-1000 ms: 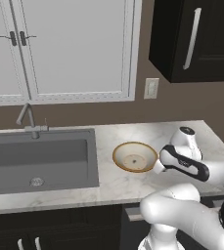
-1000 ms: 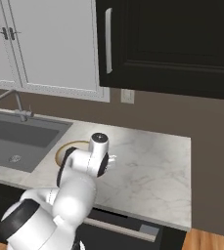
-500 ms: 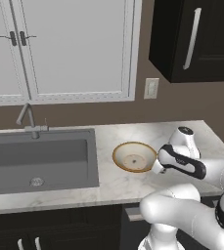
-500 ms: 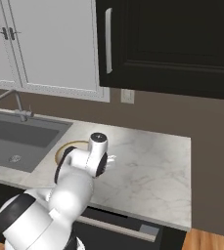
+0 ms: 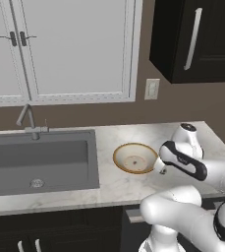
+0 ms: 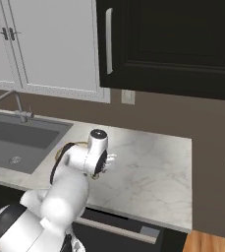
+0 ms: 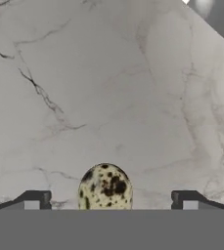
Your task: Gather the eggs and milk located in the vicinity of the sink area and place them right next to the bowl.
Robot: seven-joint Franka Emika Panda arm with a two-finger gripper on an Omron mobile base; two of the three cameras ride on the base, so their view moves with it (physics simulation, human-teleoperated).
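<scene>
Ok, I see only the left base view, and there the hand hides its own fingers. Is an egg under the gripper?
Observer: Yes. In the hand view a speckled egg shows midway between the finger tips of the gripper.
Operator: Do the fingers touch it?
Observer: No. The gripper is open, and bare marble counter shows between the egg and each finger tip.

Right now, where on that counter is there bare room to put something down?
The widest bare marble lies right of the bowl, running to the counter's far end and back to the wall. A narrow strip separates the bowl from the sink. Beside the bowl it is crowded: the tool hangs there, a speckled egg between its parted fingertips.
</scene>
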